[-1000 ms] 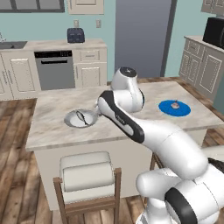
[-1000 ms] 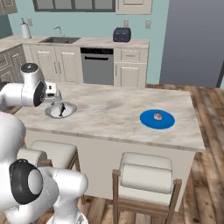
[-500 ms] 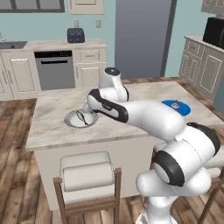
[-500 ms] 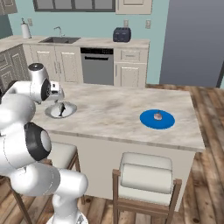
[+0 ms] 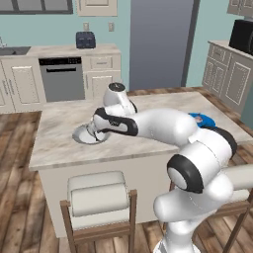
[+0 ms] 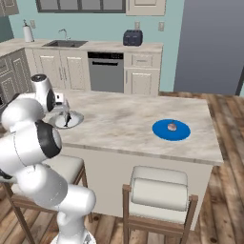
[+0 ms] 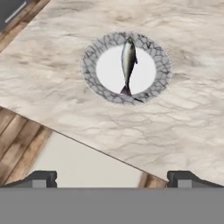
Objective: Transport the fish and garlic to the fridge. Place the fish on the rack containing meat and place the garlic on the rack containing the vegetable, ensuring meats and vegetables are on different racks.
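Hand view, looking down over the marble island counter (image 7: 183, 109): the fish (image 7: 127, 65) lies on a small round plate (image 7: 89, 65) with a grey stone-patterned rim and white middle. It is slim, dark grey along the back with a silvery belly, its pointed tail toward the near rim and its head touching the far rim. The gripper (image 7: 112, 178) hangs above the fish's plate with its two dark tips spread wide apart, nothing between them, clear of the plate.

In the right base view that plate (image 6: 76, 119) sits near the left end of the island, the fish (image 6: 67, 119) a dark sliver on it, just below the arm's hand. Well apart, toward the right end, the garlic (image 6: 172, 127) rests as a tiny pale bulb in the middle of a flat blue plate (image 6: 162, 131).
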You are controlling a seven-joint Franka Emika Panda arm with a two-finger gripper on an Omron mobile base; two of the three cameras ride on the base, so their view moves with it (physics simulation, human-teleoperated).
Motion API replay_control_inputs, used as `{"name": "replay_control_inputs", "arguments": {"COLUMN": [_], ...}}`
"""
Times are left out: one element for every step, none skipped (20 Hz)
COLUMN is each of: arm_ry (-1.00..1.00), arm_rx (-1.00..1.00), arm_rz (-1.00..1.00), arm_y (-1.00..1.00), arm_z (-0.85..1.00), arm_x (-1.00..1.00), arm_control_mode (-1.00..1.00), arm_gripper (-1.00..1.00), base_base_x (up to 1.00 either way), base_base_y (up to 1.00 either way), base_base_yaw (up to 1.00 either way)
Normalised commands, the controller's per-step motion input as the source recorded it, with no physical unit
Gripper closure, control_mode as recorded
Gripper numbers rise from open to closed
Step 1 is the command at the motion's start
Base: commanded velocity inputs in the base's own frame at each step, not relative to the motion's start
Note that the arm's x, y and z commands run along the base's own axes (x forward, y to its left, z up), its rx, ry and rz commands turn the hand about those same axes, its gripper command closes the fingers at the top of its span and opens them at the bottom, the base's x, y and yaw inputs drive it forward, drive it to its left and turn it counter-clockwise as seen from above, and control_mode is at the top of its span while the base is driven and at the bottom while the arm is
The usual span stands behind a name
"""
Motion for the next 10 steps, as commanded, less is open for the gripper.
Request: {"name": "replay_control_inputs", "arguments": {"arm_ry": [0.00, 0.00, 0.00, 0.00, 0.00, 0.00, 0.00, 0.00, 0.00, 0.00], "arm_rx": [-0.03, 0.00, 0.00, 0.00, 0.00, 0.00, 0.00, 0.00, 0.00, 0.00], "arm_rz": [-0.01, 0.00, 0.00, 0.00, 0.00, 0.00, 0.00, 0.00, 0.00, 0.00], "arm_y": [0.21, 0.00, 0.00, 0.00, 0.00, 0.00, 0.00, 0.00, 0.02, 0.05], "arm_z": [-0.35, -0.26, -0.30, -0.31, -0.32, -0.28, -0.24, -0.30, -0.33, -0.35], "arm_x": [0.18, 0.25, 0.26, 0.27, 0.30, 0.31, 0.32, 0.36, 0.37, 0.40], "arm_control_mode": [-1.00, -1.00, -1.00, -1.00, -1.00, -1.00, -1.00, -1.00, -1.00, -1.00], "arm_gripper": [-1.00, -1.00, -1.00, -1.00, -1.00, -1.00, -1.00, -1.00, -1.00, -1.00], "base_base_x": [0.00, 0.00, 0.00, 0.00, 0.00, 0.00, 0.00, 0.00, 0.00, 0.00], "base_base_y": [0.00, 0.00, 0.00, 0.00, 0.00, 0.00, 0.00, 0.00, 0.00, 0.00], "base_base_yaw": [0.00, 0.00, 0.00, 0.00, 0.00, 0.00, 0.00, 0.00, 0.00, 0.00]}}
